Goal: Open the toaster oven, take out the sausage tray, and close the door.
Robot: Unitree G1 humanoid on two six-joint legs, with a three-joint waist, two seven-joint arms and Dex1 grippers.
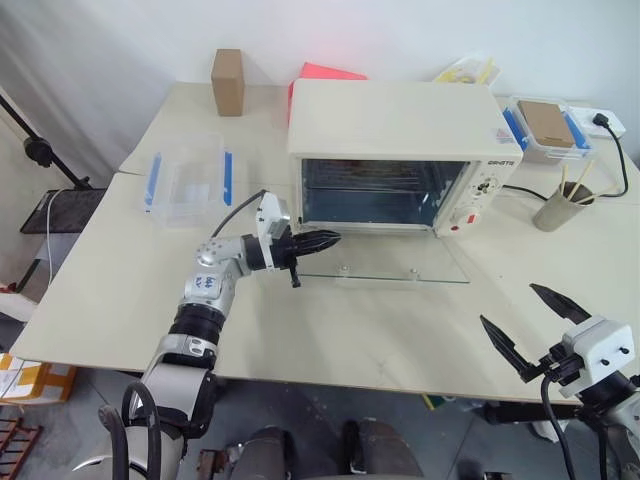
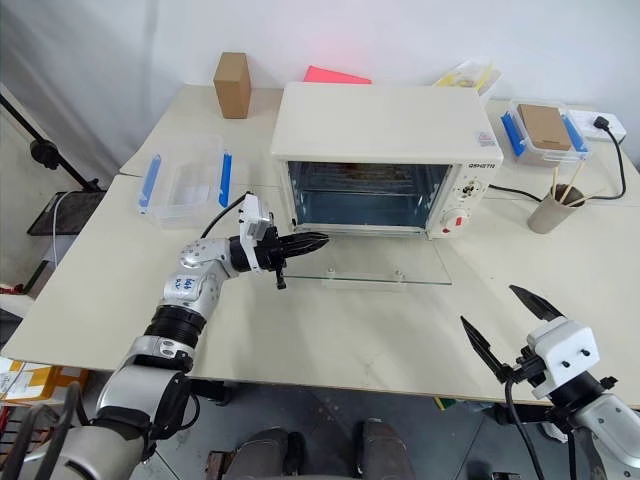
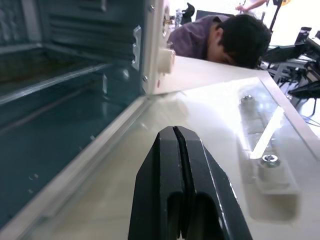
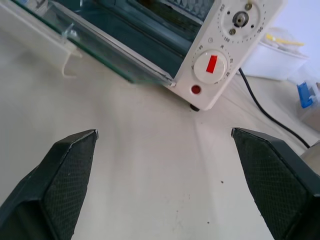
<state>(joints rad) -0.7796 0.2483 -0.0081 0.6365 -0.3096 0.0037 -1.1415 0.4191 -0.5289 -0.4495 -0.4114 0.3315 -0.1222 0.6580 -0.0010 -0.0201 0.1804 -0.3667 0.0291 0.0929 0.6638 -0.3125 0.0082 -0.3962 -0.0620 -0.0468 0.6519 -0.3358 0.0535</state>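
the toaster oven sits at the back middle of the desk, and the door is already swung down flat in front of it, glass lying just above the desk surface with its handle side toward the robot. so the opening step looks done, and the step in hand is getting the sausage tray out.

the left pincer hovers at the left front corner of the open cavity, just above the left edge of the lowered door, pointing across toward the right. its fingers are pressed together with nothing between them; the left wrist view shows the two black tips closed tight over the glass, with the dark oven interior beside them. the right pincer hangs well apart from the oven, near the desk's front right edge, its fingers spread wide and empty, facing the knob panel.

the sausage tray cannot be made out; the cavity looks dark and only rack lines show, so it is presumably somewhere on a shelf inside.

next, i judge, a pincer must spread, reach into the opening, pinch the tray's front lip and draw it out level over the door. the flat glass door leaves little room beneath the hand.
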